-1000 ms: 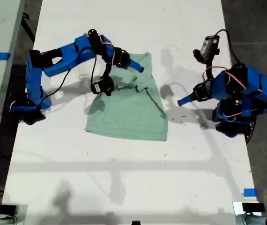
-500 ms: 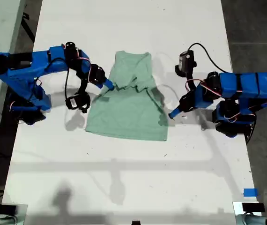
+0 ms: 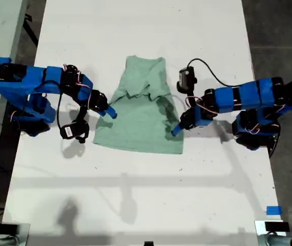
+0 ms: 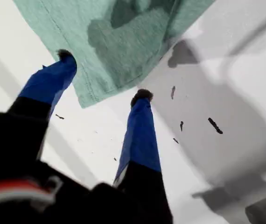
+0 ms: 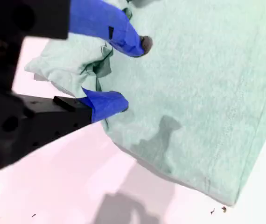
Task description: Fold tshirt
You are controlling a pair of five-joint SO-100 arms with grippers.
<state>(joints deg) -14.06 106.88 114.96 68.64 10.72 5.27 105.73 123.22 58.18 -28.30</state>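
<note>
With the tshirt [image 3: 141, 120] mid-tabletop [image 3: 136, 195] in the exterior view, my first gripper [image 4: 104, 75], fingers apart over its corner, and my second gripper [image 5: 133, 72], fingers apart around a bunched fold, should pinch low, then lift together

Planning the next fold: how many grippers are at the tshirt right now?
2. My first gripper straddles a corner of the tshirt on the exterior view's right; my second gripper is at its bunched edge on the exterior view's left.
</note>
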